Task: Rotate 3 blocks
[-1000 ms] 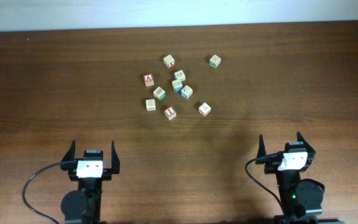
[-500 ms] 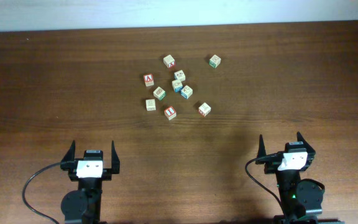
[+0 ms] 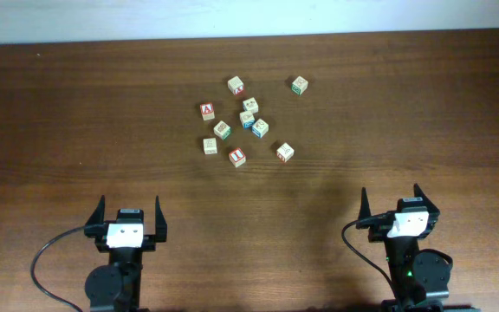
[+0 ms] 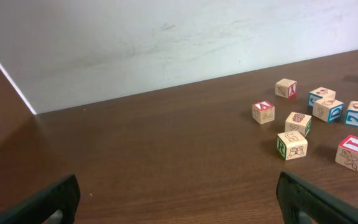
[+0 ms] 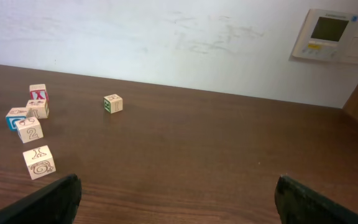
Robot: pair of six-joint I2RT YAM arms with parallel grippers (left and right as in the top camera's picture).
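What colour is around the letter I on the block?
Red; the block shows best in the left wrist view.

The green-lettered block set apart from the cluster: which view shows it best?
Right wrist: the green-lettered block stands whole, alone, side faces visible. Overhead shows only its small top; left wrist clips it at the right frame edge.

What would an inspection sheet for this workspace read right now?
Surface: dark wooden table, no spills seen.
Job's things: ten alphabet blocks scattered loosely at the far centre, none held.
Clutter: nothing seen.
Grippers: left gripper and right gripper both open and empty, at the near edge.
Cables: black cables loop beside each arm.
Surroundings: white wall; wall panel with a display, at right.
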